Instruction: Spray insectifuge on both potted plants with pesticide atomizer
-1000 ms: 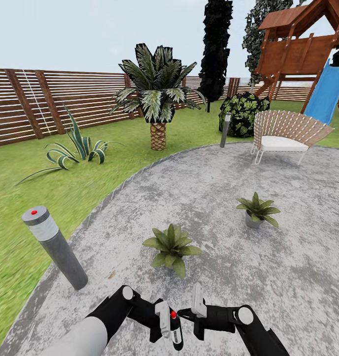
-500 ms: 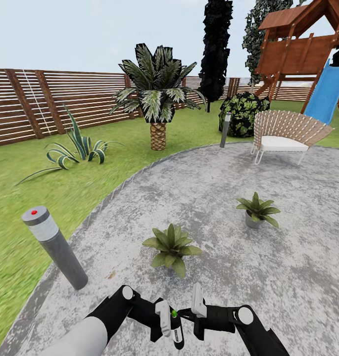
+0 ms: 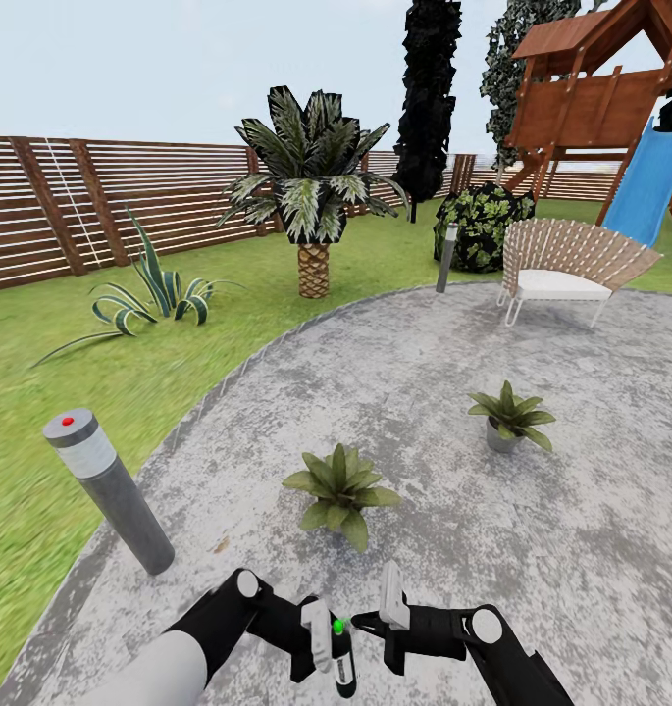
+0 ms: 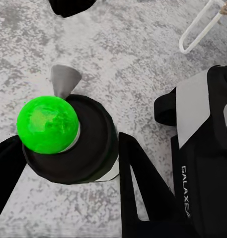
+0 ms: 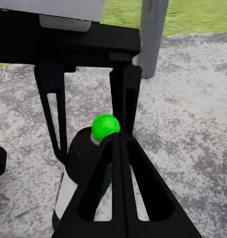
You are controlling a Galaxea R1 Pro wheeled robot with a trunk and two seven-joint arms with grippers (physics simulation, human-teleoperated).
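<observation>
Rosettes fill both grey pots, nearer potted plant (image 3: 339, 492) and farther one (image 3: 510, 418); left gripper (image 3: 323, 644) clamps the green-tipped pesticide atomizer (image 3: 341, 655); right gripper (image 3: 387, 614) fingers' spread unclear.

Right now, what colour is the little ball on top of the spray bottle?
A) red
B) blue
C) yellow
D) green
D: the tip of the atomizer, held in the left gripper, is bright green in the head view and in both wrist views.
</observation>
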